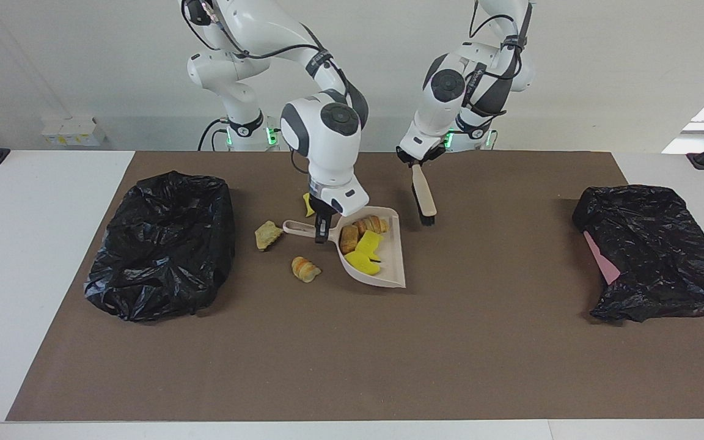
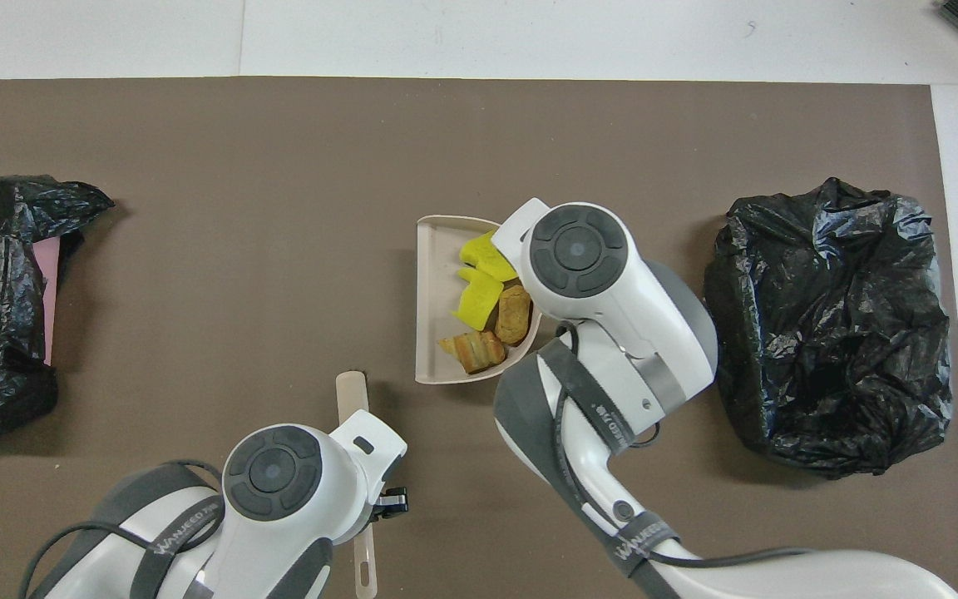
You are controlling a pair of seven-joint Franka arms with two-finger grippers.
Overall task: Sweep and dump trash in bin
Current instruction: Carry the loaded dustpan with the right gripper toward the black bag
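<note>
A: Right gripper (image 1: 322, 235) is on the dustpan's handle (image 1: 300, 228), fingers clamped around it; four scraps already sit in the dustpan (image 1: 392, 269): two yellow sponge chunks (image 1: 365, 252) and two pastry pieces (image 1: 371, 225).

B: And the left gripper (image 1: 416, 160) holds the brush (image 1: 423, 198) by its handle, bristles hanging just off the mat beside the pan; three scraps (image 1: 305, 269) lie loose by the handle, toward the black-bagged bin (image 1: 165, 244).

A: The pan's up and being carried, I'd say; next the brush must come round those strays, or the pan goes to that bin.
</note>
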